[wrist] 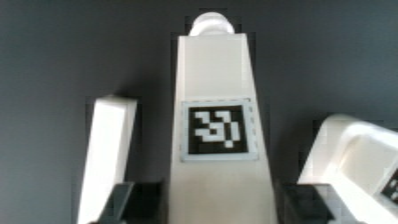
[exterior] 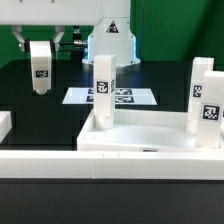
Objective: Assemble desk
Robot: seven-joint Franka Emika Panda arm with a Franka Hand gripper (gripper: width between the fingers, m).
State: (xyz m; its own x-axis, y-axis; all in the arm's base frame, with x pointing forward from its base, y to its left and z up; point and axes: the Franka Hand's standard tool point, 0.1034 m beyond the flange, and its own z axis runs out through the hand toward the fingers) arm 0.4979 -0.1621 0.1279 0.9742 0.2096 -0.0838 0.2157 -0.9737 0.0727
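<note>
Overall, the work surface is a black table [exterior: 40, 125] with a green background; a white robot base [exterior: 110, 40] stands at upper centre of the exterior view. The marker board [exterior: 135, 97] lies flat on the table at mid-frame, behind the assembly.

The tabletop [exterior: 140, 137] of the desk sits in the lower half of the exterior view, from centre to the right edge. Three legs stand upright in it: one leg [exterior: 103, 90] near frame centre, two [exterior: 203, 100] at the right. A long white rail [exterior: 60, 162] runs across the lower frame in front of it.

The gripper [exterior: 40, 45] hangs at the upper left of the exterior view, above the table and well apart from the tabletop. It grasps a fourth leg [exterior: 40, 68], tag facing the camera. In the wrist view this leg [wrist: 221, 120] fills the frame centre, clamped between the fingers [wrist: 128, 203] at its lower end.
</note>
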